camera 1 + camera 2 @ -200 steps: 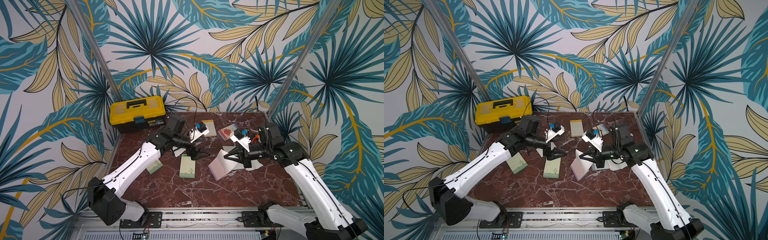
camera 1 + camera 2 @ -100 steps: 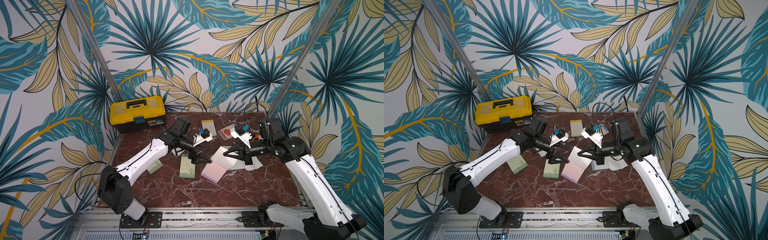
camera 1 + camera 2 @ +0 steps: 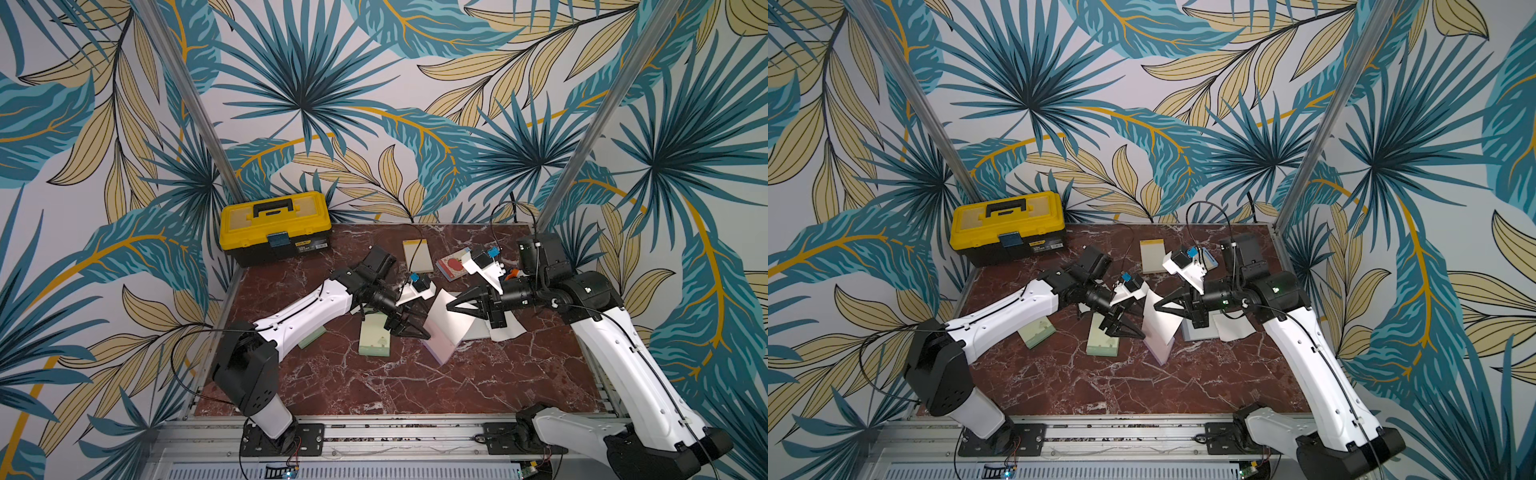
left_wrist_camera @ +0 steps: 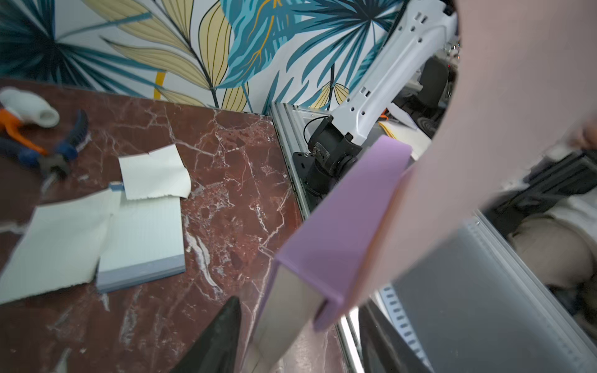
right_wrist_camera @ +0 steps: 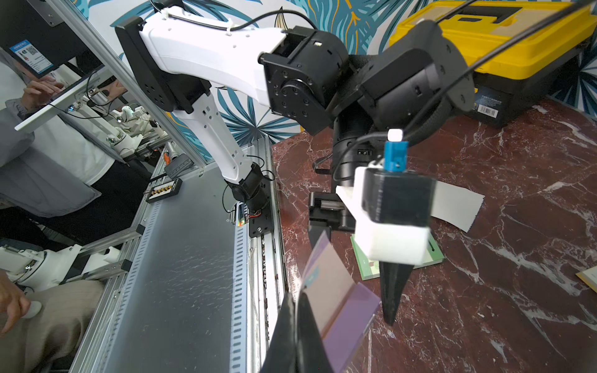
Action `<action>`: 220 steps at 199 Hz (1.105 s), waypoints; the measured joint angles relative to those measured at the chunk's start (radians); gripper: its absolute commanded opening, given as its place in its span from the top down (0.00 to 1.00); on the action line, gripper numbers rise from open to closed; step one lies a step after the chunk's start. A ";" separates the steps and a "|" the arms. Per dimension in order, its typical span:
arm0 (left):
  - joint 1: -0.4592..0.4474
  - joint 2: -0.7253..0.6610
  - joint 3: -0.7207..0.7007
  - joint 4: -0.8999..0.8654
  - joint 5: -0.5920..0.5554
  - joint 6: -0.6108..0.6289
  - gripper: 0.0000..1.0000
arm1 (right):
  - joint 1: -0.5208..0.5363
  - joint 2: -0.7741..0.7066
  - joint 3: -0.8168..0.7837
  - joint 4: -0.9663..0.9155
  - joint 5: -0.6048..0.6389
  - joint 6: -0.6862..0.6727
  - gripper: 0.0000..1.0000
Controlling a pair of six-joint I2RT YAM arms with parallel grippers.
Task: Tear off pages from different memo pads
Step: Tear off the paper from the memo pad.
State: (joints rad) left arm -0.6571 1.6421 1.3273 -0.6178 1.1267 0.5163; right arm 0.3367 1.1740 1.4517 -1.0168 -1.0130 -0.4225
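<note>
Headcount from my end: one yellow toolbox (image 3: 274, 226), two arms, six memo pads, and four single sheets (one held, three loose). I'm placing everything from the toolbox.

Closest to it along the back edge is the cream pad (image 3: 417, 255), with the apple pad (image 3: 452, 266) just beyond. Coming forward from the toolbox there's a plain green pad (image 3: 313, 338), half under the left arm (image 3: 307, 309) by the side edge. Next are the green LUCKY DAY pad (image 3: 375, 343) and the lilac pad (image 3: 441, 347), and furthest out is the blue pad (image 4: 142, 235).

The right gripper (image 3: 449, 305) is clamped on the lilac pad's top page (image 3: 451, 322), which curls upward while the pad sits tilted. The left gripper (image 3: 422, 332) has a finger on either side of that pad, but I can't tell whether it's actually biting.

Of the loose pages, two torn ones (image 4: 155, 174) are touching the blue pad. The third (image 5: 455, 206) is behind the left gripper, on the toolbox side.

Room-wise, the widest run of bare marble table (image 3: 374, 395) is the front strip, across the pads from the toolbox. Between the two grippers it's tight.
</note>
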 measured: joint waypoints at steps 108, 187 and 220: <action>0.003 -0.041 -0.112 0.222 0.000 -0.239 0.72 | 0.000 -0.020 -0.043 0.108 0.066 0.064 1.00; 0.011 -0.060 -0.133 0.332 -0.016 -0.474 1.00 | -0.007 -0.030 -0.086 0.192 0.196 0.149 1.00; 0.016 -0.078 -0.183 0.421 -0.067 -0.682 1.00 | -0.015 -0.064 -0.145 0.261 0.275 0.262 1.00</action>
State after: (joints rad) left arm -0.6411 1.5642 1.1442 -0.1970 1.0595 -0.1654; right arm 0.3214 1.1103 1.3064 -0.7563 -0.7380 -0.1604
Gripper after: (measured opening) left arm 0.158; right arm 0.045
